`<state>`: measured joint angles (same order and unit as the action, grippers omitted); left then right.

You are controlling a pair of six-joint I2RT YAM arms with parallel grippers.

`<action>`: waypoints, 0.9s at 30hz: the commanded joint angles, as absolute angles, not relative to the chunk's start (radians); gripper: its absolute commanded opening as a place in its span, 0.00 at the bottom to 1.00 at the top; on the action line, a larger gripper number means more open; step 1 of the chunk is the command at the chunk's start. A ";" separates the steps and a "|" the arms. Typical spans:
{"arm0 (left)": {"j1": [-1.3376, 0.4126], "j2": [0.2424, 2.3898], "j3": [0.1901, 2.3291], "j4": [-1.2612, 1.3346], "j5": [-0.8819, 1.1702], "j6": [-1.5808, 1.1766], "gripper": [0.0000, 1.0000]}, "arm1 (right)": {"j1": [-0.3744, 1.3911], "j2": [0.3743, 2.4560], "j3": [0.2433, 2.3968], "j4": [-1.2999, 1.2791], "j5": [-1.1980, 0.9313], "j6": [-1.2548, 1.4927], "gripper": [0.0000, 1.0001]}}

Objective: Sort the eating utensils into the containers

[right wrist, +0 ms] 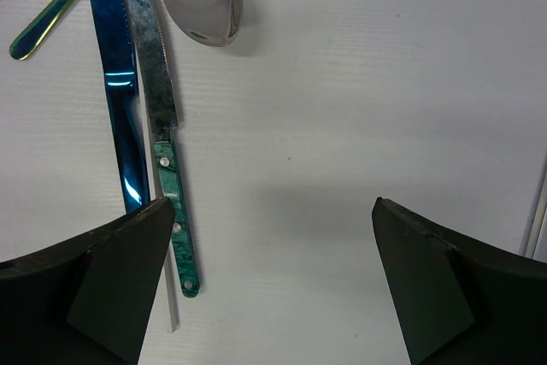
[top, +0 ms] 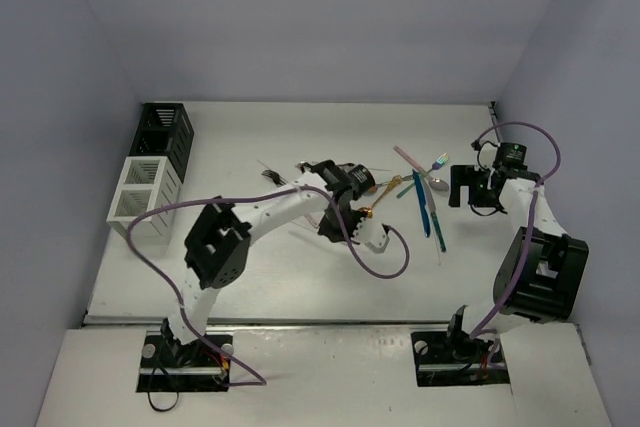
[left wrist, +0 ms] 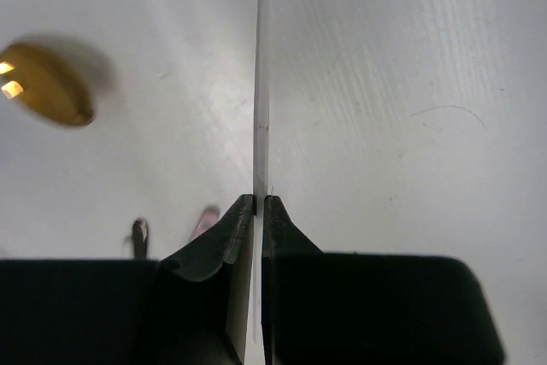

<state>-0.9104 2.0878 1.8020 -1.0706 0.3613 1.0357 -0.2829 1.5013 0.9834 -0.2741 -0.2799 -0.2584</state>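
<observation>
Two fingers (left wrist: 209, 250) of left gripper (left wrist: 259, 204) tight on pale stick (left wrist: 261, 83), seemingly low

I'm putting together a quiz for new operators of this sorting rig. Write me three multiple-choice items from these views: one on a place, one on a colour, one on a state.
1. Where do the black caddy and the white caddy stand?
A. along the left edge of the table, next to each other
B. in the middle
C. at the right edge

2. What colour is the handle of the knife in the right wrist view?
A. pink
B. green
C. black

3. What is the left gripper doing?
A. hanging open
B. shut on a fork
C. shut on a thin pale stick

Answers:
1 A: the top view shows both at the left side.
2 B: the handle is marbled green with rivets.
3 C: its fingers pinch the stick.
</observation>
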 commanded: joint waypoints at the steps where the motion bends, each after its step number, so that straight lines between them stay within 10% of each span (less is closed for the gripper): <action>1: -0.813 1.802 1.914 -1.097 0.497 0.920 0.00 | -0.289 1.467 1.049 -0.278 -0.325 -0.231 0.99; 12: -0.220 1.646 2.062 -0.858 0.824 0.415 0.00 | -0.275 1.526 1.113 -0.279 -0.364 -0.187 0.98; 17: 0.179 1.524 1.724 -0.036 0.829 -0.065 0.00 | -0.248 1.556 1.137 -0.278 -0.362 -0.175 0.97; 27: 0.408 1.697 1.724 0.426 0.727 -0.264 0.00 | -0.215 1.607 1.158 -0.276 -0.348 -0.167 0.96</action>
